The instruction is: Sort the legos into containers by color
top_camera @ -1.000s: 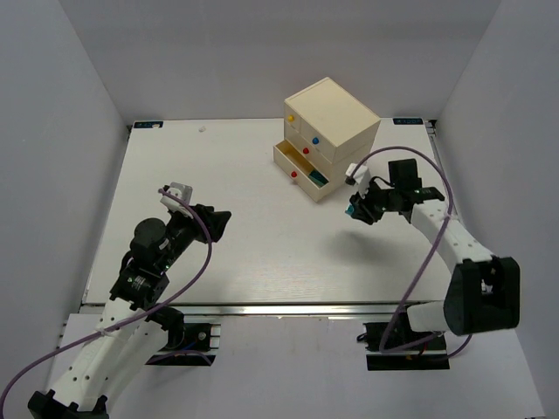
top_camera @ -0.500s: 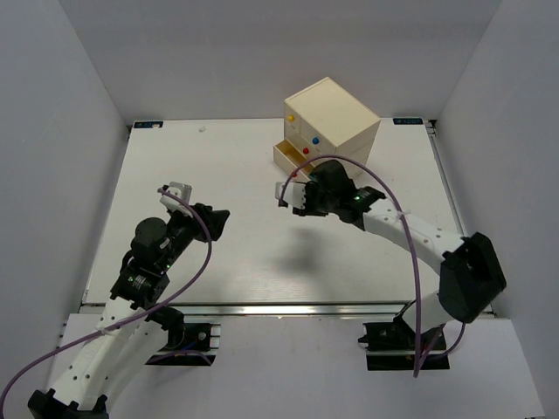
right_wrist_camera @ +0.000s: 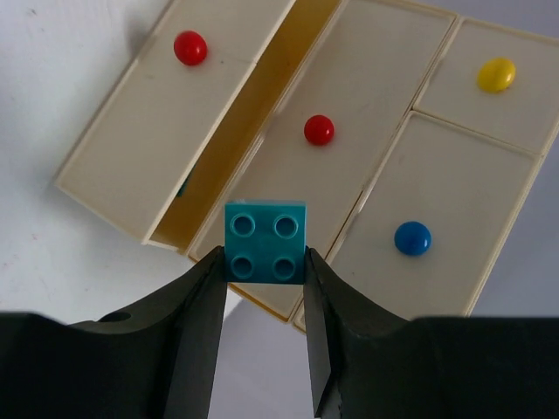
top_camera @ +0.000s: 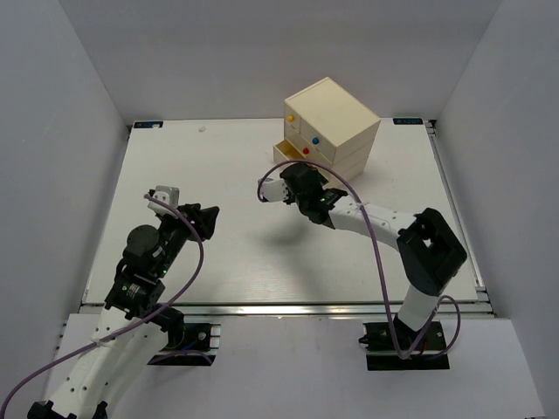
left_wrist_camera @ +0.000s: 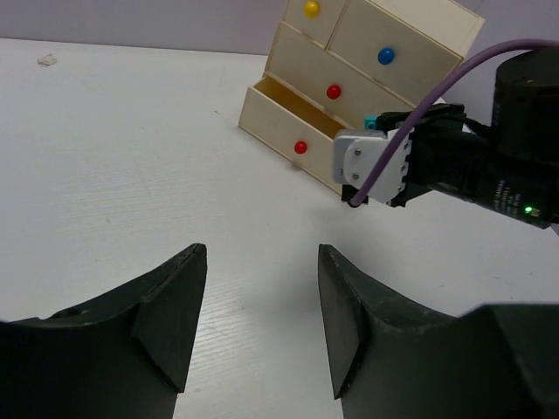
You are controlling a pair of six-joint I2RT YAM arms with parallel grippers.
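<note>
My right gripper (top_camera: 299, 175) is shut on a teal-blue lego (right_wrist_camera: 265, 242), its four studs facing the wrist camera; the lego also shows in the left wrist view (left_wrist_camera: 373, 122). It hangs just in front of the cream chest (top_camera: 332, 118), close to the pulled-out bottom drawer (right_wrist_camera: 157, 131) with a red knob (right_wrist_camera: 190, 47). A bit of another teal lego (right_wrist_camera: 183, 186) shows inside that drawer. The drawers with the other red (right_wrist_camera: 319, 130), blue (right_wrist_camera: 411, 237) and yellow (right_wrist_camera: 495, 74) knobs are shut. My left gripper (top_camera: 203, 220) is open and empty over the bare table (left_wrist_camera: 262, 323). No legos show elsewhere.
A tiny white scrap (top_camera: 203, 128) lies near the table's far edge. White walls enclose the table on three sides. The right arm (top_camera: 376, 218) stretches across the middle right of the table, its purple cable looping above it.
My right gripper has swung left with the teal lego, from right of the chest to in front of the open bottom drawer. My left gripper has shifted slightly left.
</note>
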